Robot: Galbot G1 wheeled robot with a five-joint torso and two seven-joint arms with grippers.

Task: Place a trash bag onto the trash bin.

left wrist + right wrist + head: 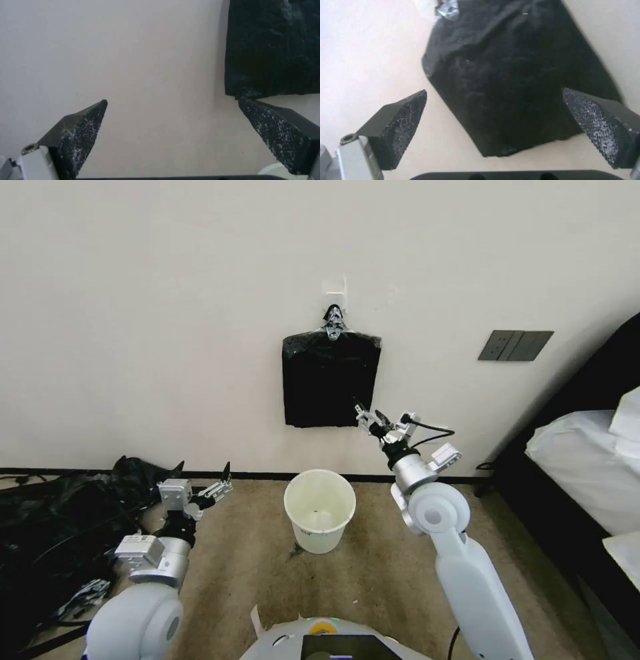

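The trash bag, a flat black plastic bundle (330,380) (273,47) (520,75), hangs on the wall from a silver clip (333,321) (448,8). Below it, the cream-white trash bin (320,537) stands upright and unlined on the carpet; part of its rim (270,170) shows in the left wrist view. My right gripper (370,415) (493,117) is raised, open, just short of the bundle's lower right corner, holding nothing. My left gripper (202,473) (173,125) hovers open low to the bin's left, facing the wall.
A large heap of black plastic sheeting (53,527) covers the floor at the left, close to my left arm. A grey switch plate (515,345) is on the wall to the right. White bedding (580,460) on dark furniture fills the right side.
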